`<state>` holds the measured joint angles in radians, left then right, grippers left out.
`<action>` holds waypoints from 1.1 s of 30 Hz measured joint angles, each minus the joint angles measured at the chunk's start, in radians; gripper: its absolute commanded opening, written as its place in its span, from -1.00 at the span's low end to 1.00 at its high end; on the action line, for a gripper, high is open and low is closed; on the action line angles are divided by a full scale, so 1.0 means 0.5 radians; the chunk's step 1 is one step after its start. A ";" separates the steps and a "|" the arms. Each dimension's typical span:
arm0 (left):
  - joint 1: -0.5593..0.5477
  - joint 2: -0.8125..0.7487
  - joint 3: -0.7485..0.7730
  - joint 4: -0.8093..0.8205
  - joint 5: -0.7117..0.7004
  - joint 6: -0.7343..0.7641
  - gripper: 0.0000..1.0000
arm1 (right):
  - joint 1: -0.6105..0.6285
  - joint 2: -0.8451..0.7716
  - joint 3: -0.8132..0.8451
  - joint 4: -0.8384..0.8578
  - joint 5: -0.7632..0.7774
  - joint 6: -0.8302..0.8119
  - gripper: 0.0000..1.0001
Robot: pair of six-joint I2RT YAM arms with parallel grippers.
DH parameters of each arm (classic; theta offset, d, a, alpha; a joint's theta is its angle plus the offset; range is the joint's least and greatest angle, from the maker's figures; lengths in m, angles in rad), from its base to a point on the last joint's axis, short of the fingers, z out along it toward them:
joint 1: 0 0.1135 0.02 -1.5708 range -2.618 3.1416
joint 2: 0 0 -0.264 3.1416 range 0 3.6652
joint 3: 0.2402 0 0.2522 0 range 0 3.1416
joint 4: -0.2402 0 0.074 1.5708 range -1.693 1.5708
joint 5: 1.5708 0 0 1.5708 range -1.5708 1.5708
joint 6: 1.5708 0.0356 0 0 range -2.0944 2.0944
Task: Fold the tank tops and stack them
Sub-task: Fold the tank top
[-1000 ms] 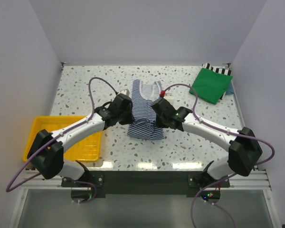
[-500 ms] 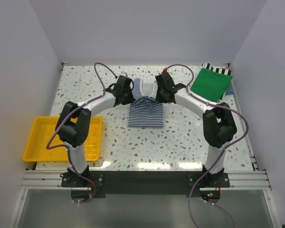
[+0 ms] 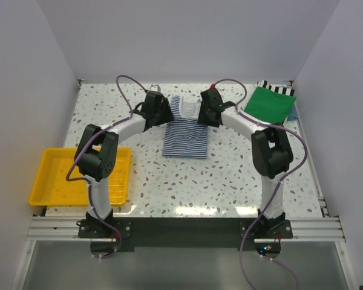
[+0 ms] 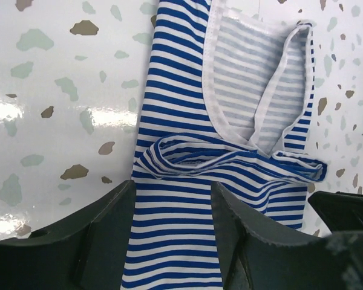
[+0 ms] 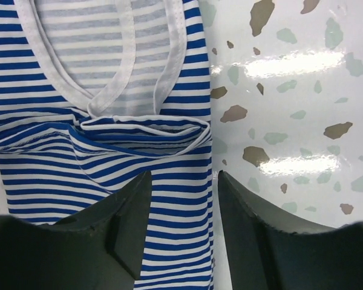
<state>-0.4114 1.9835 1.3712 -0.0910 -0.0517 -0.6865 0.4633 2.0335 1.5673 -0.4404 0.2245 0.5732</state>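
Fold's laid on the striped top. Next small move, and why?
Probably lift both arms straight up. Left gripper and right gripper have fingers open, holding nothing, low over the folded-over hem of the striped tank top; a sideways pull-out could drag it.

A yellow tray (image 3: 43,188) sits at the speckled table's (image 3: 230,175) eight o'clock edge, with black-and-white striped cloth (image 3: 278,88) at two o'clock.

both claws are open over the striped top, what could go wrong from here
The folded-up hem of the striped tank top lies rumpled and uneven, so the fold may slip open. The left claw and right claw hover close above the cloth and could snag it when lifting.
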 measured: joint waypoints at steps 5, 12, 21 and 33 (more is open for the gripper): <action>0.001 -0.191 -0.114 -0.008 -0.092 -0.049 -0.15 | 0.002 -0.085 -0.076 0.002 0.066 -0.003 0.01; -0.003 -0.274 -0.189 0.011 -0.040 -0.126 -0.63 | 0.115 -0.179 -0.107 0.025 0.091 -0.011 -0.06; -0.010 -0.014 -0.180 0.045 0.044 -0.172 -0.63 | 0.135 0.292 0.294 0.005 0.095 -0.073 -0.03; -0.010 -0.239 -0.394 -0.003 -0.062 -0.346 -0.62 | 0.120 0.498 0.445 -0.003 0.132 -0.254 0.27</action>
<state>-0.4164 1.8641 1.1740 -0.0925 -0.0826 -0.8597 0.5232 2.2826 1.7897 -0.4419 0.2905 0.4461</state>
